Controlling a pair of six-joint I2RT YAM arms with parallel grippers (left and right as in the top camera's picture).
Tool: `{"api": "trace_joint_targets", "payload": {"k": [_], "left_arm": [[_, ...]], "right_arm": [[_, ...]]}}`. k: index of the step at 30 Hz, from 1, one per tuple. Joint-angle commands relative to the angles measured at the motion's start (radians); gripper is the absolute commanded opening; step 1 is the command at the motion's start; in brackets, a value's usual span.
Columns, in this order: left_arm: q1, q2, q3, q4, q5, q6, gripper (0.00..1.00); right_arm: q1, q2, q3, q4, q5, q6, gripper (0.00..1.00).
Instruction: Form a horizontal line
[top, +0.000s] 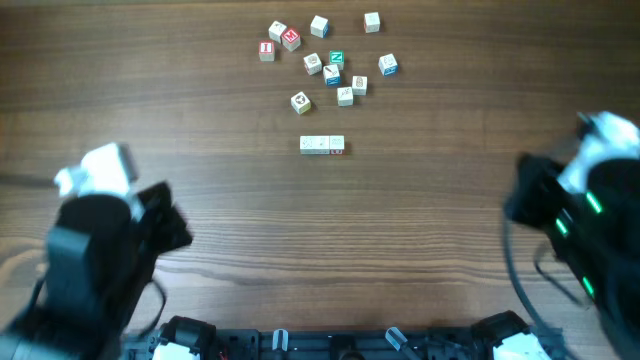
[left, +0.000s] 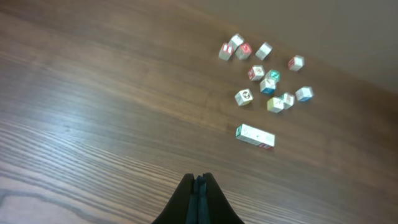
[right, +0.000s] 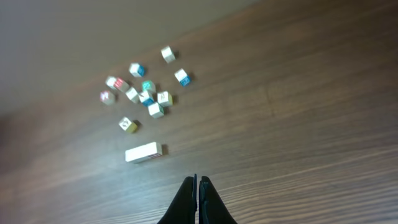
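The horizontal line (top: 322, 145) is a short row of pale wooden cubes touching side to side, its right end cube red-marked, in the middle of the table. It also shows in the left wrist view (left: 255, 136) and the right wrist view (right: 143, 152). My left gripper (left: 198, 182) is shut and empty, held near the front left, well away from the row. My right gripper (right: 198, 181) is shut and empty, held at the right side, also apart from the row.
Several loose letter cubes (top: 332, 62) with red, green and blue marks lie scattered behind the row, also in the left wrist view (left: 267, 74) and the right wrist view (right: 146, 90). The wooden table (top: 200, 110) spreads all round.
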Motion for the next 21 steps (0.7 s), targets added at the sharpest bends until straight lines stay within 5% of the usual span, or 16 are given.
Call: {"api": "trace_joint_targets", "payload": {"k": [1, 21], "left_arm": [[-0.005, -0.098, 0.004, -0.038, -0.021, -0.029, 0.04], [-0.005, -0.253, 0.003, -0.223, -0.041, -0.030, 0.04]], "right_arm": [[0.004, -0.107, 0.000, -0.037, 0.037, 0.064, 0.04], [0.004, -0.414, -0.002, -0.328, 0.175, 0.140, 0.04]]}}
